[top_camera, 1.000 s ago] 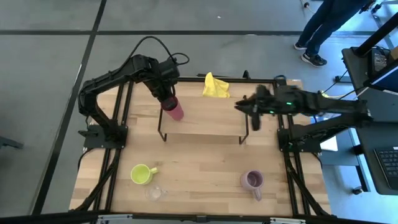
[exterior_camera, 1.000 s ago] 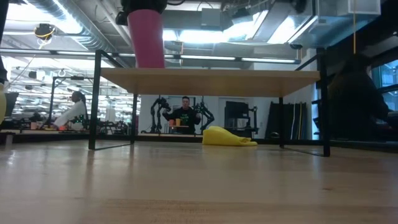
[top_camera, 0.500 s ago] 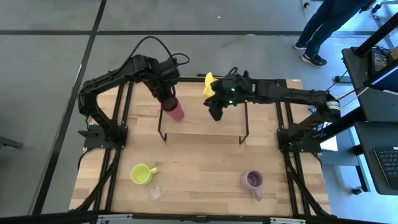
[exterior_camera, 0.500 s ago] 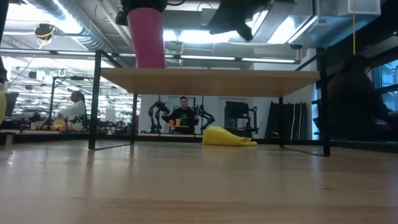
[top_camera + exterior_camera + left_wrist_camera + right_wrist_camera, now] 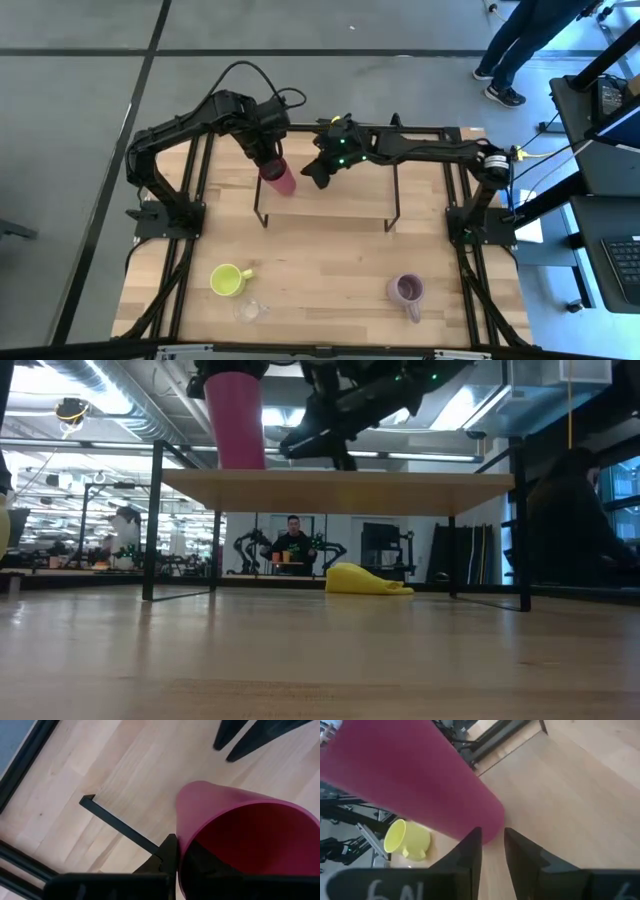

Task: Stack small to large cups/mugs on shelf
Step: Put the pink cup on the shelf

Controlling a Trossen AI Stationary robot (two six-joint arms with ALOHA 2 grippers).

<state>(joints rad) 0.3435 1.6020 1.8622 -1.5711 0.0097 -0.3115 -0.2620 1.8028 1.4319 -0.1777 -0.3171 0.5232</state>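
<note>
High view: my left gripper [image 5: 272, 166] clamps the red cup [image 5: 281, 178] on the shelf [image 5: 340, 200], my right gripper [image 5: 312, 176], narrowly parted, beside it; I'd release gently.

Cup [image 5: 283, 180] on shelf [image 5: 345, 195], left end, under left gripper [image 5: 268, 160]. Right gripper [image 5: 313, 175] just right of cup, above shelf. Cloth [image 5: 368, 580] behind shelf. Table front [image 5: 320, 290]: mug [image 5: 228, 279] left, small glass [image 5: 248, 310] beside it, second mug [image 5: 406, 292] right.
</note>
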